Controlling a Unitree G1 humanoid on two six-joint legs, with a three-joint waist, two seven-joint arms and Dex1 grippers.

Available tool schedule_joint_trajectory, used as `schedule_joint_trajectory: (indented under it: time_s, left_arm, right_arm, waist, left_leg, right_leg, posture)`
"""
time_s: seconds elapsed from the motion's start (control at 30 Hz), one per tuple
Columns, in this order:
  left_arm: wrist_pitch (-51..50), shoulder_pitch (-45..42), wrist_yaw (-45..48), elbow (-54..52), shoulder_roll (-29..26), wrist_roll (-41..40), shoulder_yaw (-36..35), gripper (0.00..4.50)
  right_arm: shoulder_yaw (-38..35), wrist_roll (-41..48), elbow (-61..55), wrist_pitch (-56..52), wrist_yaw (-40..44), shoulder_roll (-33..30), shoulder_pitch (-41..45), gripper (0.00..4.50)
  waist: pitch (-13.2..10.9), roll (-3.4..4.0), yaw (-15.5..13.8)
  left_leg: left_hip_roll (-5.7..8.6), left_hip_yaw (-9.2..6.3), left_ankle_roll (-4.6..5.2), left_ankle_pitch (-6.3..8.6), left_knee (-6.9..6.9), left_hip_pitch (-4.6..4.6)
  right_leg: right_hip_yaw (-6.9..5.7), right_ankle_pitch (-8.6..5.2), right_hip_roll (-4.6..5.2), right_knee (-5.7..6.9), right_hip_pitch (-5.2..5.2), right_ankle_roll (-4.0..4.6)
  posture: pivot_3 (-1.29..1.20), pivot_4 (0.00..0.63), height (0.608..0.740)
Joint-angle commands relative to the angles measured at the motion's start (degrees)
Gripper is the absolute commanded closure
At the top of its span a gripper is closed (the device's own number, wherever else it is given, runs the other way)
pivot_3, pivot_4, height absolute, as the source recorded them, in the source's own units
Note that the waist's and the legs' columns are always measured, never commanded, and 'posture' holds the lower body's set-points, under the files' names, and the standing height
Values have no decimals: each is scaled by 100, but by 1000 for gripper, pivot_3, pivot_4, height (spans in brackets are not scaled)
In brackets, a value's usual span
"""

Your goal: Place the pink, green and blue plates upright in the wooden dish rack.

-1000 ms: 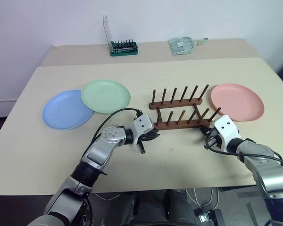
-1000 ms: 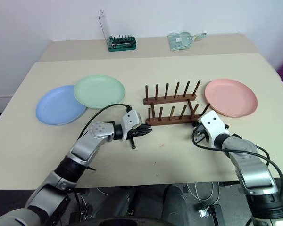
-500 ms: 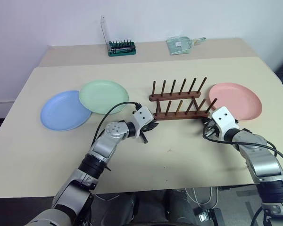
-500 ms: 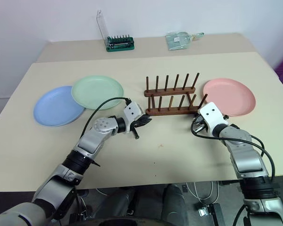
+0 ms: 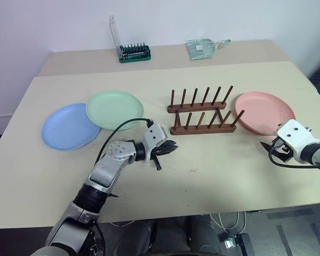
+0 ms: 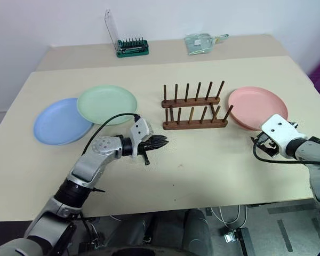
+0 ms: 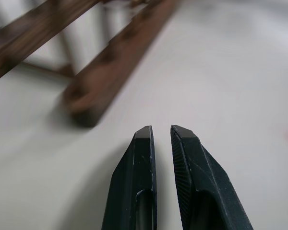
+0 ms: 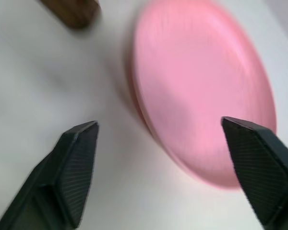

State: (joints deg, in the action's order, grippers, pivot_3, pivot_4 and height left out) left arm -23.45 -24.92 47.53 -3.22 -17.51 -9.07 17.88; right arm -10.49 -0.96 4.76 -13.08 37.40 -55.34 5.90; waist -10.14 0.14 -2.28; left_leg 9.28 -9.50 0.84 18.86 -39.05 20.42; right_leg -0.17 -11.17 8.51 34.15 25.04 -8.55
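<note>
Approach to the first plate: the right gripper (image 8: 158,167), fingers wide apart, faces the pink plate (image 5: 265,112) lying flat on the worktop (image 5: 213,176) right of the empty dish rack (image 5: 202,113), whose rim it must next straddle; the left gripper (image 7: 162,139), fingers together, holds nothing.

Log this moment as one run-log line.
left gripper: shut, beside wooden dish rack | right gripper: open, facing pink plate | rack: holds nothing

Right pincer (image 8: 161,167) now off the wooden dish rack (image 5: 202,113), beside the pink plate (image 8: 201,91); jaws apart
</note>
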Motion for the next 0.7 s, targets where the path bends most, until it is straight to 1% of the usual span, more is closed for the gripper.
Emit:
schedule_joint_trajectory:
  time_s: [0.03, 0.1, 0.13, 0.2, 0.27, 0.3, 0.33, 0.43, 0.53, 0.57, 0.6, 0.63, 0.67, 0.7]
  left_arm:
    - [-138, -100, 169, -396, 25, -199, 64, 3969]
    - [-152, -118, 182, -473, 36, -209, 93, 3969]
    - [-158, -125, 160, -480, 40, -198, 101, 3969]
    - [-161, -112, 109, -485, 44, -177, 110, 3969]
    - [-154, -63, 80, -520, 18, -152, 131, 3969]
    - [-154, -37, 69, -541, -2, -143, 140, 3969]
    - [-155, -10, 60, -565, -20, -149, 141, 3969]
    - [-164, 42, 33, -610, -69, -148, 144, 3969]
    - [-156, 84, 26, -635, -160, -111, 137, 3969]
    - [-167, 83, 17, -634, -181, -120, 116, 3969]
    - [-179, 81, 11, -630, -203, -145, 87, 3969]
    - [-186, 79, 15, -615, -233, -166, 63, 3969]
    - [-190, 77, 17, -605, -255, -181, 48, 3969]
    - [-163, 74, 42, -579, -286, -182, 49, 3969]
  right_arm:
    - [342, -311, 854, 608, -110, 96, 648, 531]
    - [541, -421, 1310, 873, -110, 169, 984, 1147]
    - [608, -459, 1481, 967, -107, 200, 1123, 1689]
    - [759, -628, 1767, 1212, -167, 202, 1324, 2627]
    - [817, -694, 1920, 1400, -199, 202, 1422, 3697]
    - [779, -644, 1937, 1420, -203, 229, 1452, 4162]
    - [754, -617, 1944, 1456, -206, 235, 1460, 4473]
    - [686, -643, 1805, 1593, -269, 168, 1365, 4473]
    - [134, -242, 1040, 1420, -182, 56, 1096, 4473]
    - [-107, 43, 776, 1240, -102, 86, 1084, 4473]
    - [-513, 674, 399, 771, 56, 166, 1172, 4473]
    - [-1007, 1643, -65, 45, 240, 243, 1374, 4473]
    - [-1359, 2342, -414, -515, 357, 290, 1509, 4473]
    - [-1724, 3470, -915, -1265, 600, 251, 1627, 4473]
  waist:
    - [-1, 6, 28]
    - [-2, 6, 36]
    - [-2, 6, 25]
    - [-1, 7, 10]
    - [-1, 7, -1]
    - [-1, 8, -7]
    - [-1, 8, -6]
    - [-1, 8, -2]
    - [-3, 15, -7]
    - [-3, 19, -4]
    - [-7, 25, 4]
    - [-12, 38, 9]
    - [-12, 46, 16]
    - [-12, 49, 13]
  left_leg:
    - [0, 3, 0, 0, 0, -1]
    - [-4, 6, -2, -1, 1, -5]
    - [-4, 5, -3, -2, 1, -4]
    - [-5, 3, -3, -2, 2, -3]
    - [-4, 4, -3, -2, 1, -1]
    - [-3, 3, -2, -2, 1, 0]
    - [-3, 2, -2, -2, 1, 1]
    - [-3, 0, -1, -1, 3, 4]
    - [-3, -1, -1, -1, 6, 7]
    - [-3, 0, -1, -1, 6, 10]
    - [-3, 1, -1, -1, 5, 11]
    - [-3, 3, -1, -1, 4, 11]
    - [-3, 6, -1, -1, 4, 11]
    - [-4, 8, -1, -1, 4, 9]
  right_leg:
    - [1, 0, 0, 0, 0, 0]
    - [5, 0, -5, 1, 0, 1]
    - [4, 1, -5, 2, 1, 2]
    - [4, 1, -6, 2, 2, 3]
    - [5, 1, -5, 1, 3, 3]
    - [5, 1, -5, 1, 3, 3]
    - [4, 1, -5, 1, 4, 3]
    - [4, 1, -6, -3, 7, 3]
    - [4, 1, -6, -2, 13, 3]
    - [5, 1, -6, -1, 16, 3]
    - [5, 1, -5, 0, 16, 3]
    - [7, 2, -5, -1, 16, 3]
    - [12, 2, -5, -1, 17, 3]
    - [15, 2, -6, -1, 17, 3]
  posture:
    - [0, 150, 738]
    - [0, 150, 738]
    - [0, 150, 738]
    - [0, 150, 738]
    - [0, 150, 738]
    - [0, 150, 738]
    - [0, 150, 738]
    - [0, 150, 738]
    - [0, 150, 738]
    - [0, 150, 738]
    - [0, 150, 738]
    - [0, 150, 738]
    - [0, 150, 738]
    - [0, 150, 738]
